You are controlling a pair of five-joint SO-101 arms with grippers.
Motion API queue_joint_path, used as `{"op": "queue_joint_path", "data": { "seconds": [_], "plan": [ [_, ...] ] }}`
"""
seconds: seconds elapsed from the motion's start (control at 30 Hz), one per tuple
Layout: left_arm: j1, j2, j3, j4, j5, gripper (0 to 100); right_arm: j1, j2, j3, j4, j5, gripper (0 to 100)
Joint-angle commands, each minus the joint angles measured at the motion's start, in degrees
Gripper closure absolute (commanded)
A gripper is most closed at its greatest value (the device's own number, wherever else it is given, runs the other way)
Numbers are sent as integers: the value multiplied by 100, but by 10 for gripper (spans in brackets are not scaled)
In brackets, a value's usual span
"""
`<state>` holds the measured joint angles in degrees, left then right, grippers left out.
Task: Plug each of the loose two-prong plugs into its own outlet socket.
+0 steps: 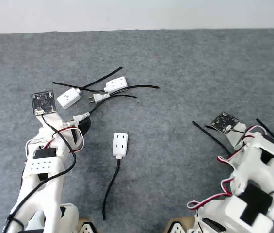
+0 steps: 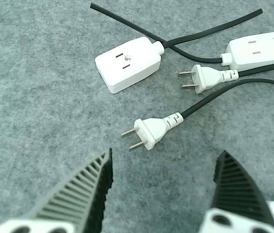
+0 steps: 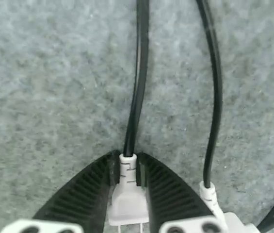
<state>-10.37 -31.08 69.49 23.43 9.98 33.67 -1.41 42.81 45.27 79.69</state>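
On the grey table (image 1: 185, 73), high view: a single outlet socket (image 1: 69, 98) and a longer outlet (image 1: 116, 84) lie among black cords at upper left, with a third outlet (image 1: 120, 144) apart at centre. The left arm (image 1: 44, 160) stands just beside the cluster and the right arm (image 1: 255, 165) well apart from it. Left wrist view: the left gripper (image 2: 168, 172), spread wide and empty, hovers over a loose plug (image 2: 149, 132); a second plug (image 2: 205, 77) lies near the longer outlet, prongs toward the single socket. Right wrist view: the right gripper (image 3: 127, 160) is closed on a third plug (image 3: 126, 204), its cord (image 3: 137, 87) running away across the table. Step in hand, as judged: pick-up, with no plug seated. The next move calls for lowering the left jaws astride the plug body, leaving the prongs free
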Motion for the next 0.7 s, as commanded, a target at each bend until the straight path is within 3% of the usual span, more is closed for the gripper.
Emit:
{"op": "queue_joint_path", "data": {
  "seconds": [0.0,0.1,0.23,0.4,0.67],
  "plan": [
    [-9,-26,-84,-141,-53,683,4,127,-369,-31,-44,989],
    [0,-26,-92,-141,-53,683,-22,4,-457,57,-466,990],
    [18,-18,-101,-123,-53,683,-189,-470,-686,919,-686,990],
    [35,-9,-127,-18,-44,683,-646,-1279,-923,1684,-1714,990],
    [9,879,-936,571,-44,684,-2378,-2721,-1073,2360,-4070,990]
  ]
}}
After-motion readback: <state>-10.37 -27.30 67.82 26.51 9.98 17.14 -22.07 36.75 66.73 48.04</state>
